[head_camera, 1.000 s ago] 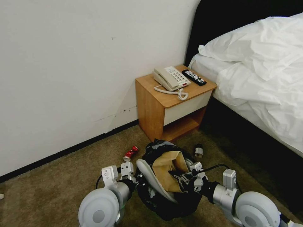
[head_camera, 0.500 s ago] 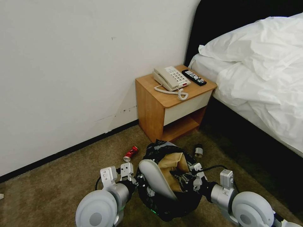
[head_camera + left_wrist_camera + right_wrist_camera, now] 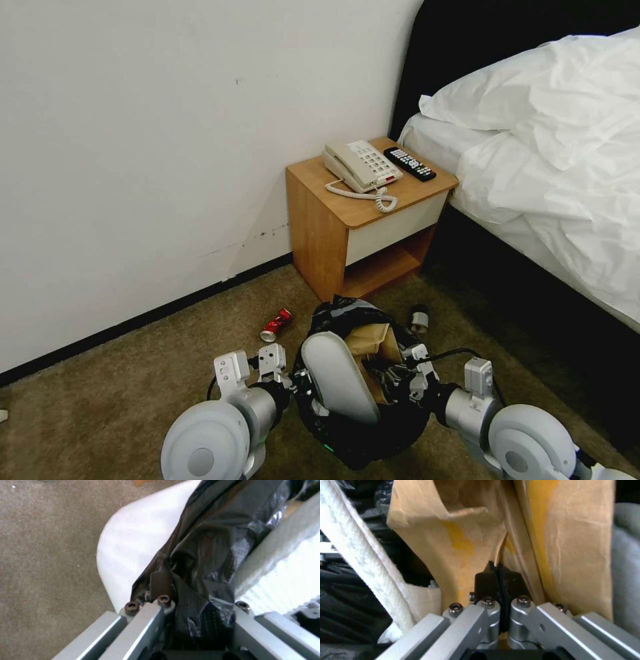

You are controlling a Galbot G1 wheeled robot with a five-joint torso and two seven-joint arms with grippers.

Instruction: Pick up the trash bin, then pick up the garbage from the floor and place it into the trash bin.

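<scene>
The trash bin (image 3: 360, 443), lined with a crinkly black bag, hangs low between my two arms. My left gripper (image 3: 298, 385) is shut on its rim; the left wrist view shows the left gripper (image 3: 200, 592) clamping bag and white rim (image 3: 133, 547). A white slipper (image 3: 337, 377) stands in the bin. Behind it sits a brown paper bag (image 3: 371, 337), part of the garbage. My right gripper (image 3: 498, 576) is shut on the paper bag (image 3: 466, 537), seen in the head view as the right gripper (image 3: 395, 381) inside the bin. A crushed red can (image 3: 276, 325) lies on the carpet.
A wooden nightstand (image 3: 313, 220) with a phone (image 3: 360, 165) and remote (image 3: 409, 163) stands against the wall just beyond the bin. The bed (image 3: 553, 160) fills the right side. A small dark cylinder (image 3: 419, 320) lies on the carpet by the nightstand. Open carpet lies to the left.
The paper bag has sunk deeper into the bin with my right gripper on it. The slipper has swung more upright in front of it. The left gripper keeps its hold.
</scene>
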